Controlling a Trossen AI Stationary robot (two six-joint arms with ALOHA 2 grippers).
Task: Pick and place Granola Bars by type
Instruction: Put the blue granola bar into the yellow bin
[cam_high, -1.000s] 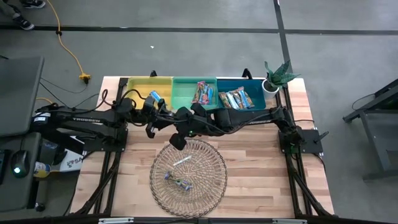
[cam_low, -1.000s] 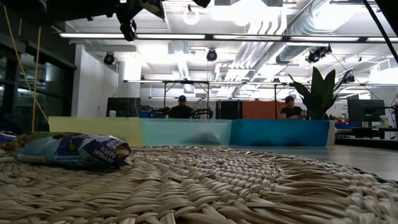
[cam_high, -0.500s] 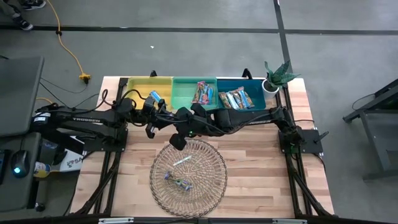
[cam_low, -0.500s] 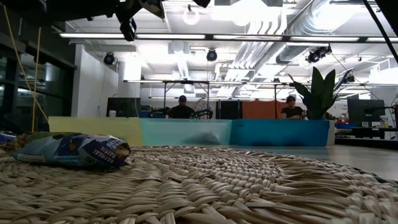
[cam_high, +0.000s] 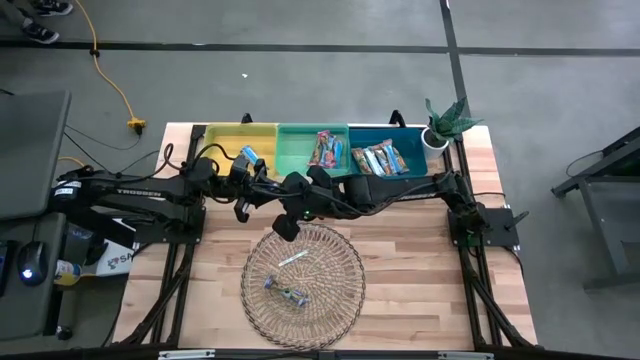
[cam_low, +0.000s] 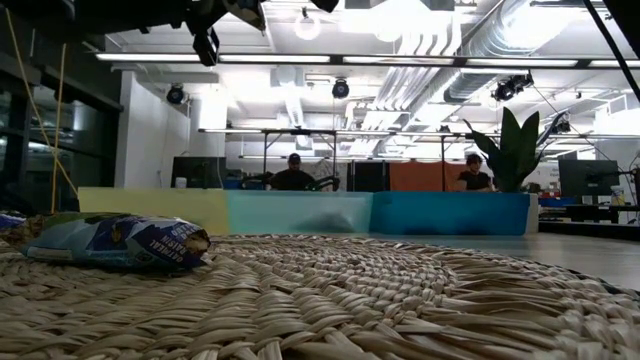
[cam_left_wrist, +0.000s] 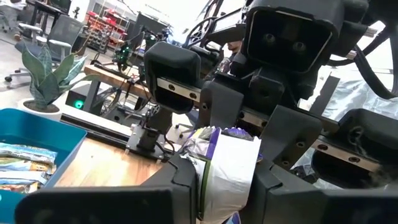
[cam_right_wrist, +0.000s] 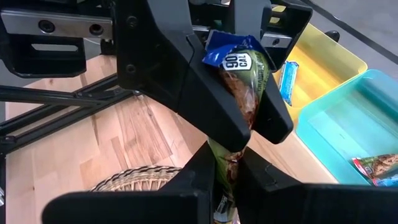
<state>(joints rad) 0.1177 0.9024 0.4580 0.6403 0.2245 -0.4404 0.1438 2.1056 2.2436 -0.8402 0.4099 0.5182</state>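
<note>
We had both grippers clamped on one granola bar (cam_right_wrist: 239, 81) mid-handover above the wire basket (cam_high: 330, 290); ideally the right gripper released only once the left gripper held firm.

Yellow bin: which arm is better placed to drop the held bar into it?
Probably left: the left gripper grips the bar too and sits nearer the yellow bin than the right gripper.

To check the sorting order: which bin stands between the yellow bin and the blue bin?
In the high view, the green bin stands between the yellow bin and the blue bin, holding pink/red granola bars.
</note>
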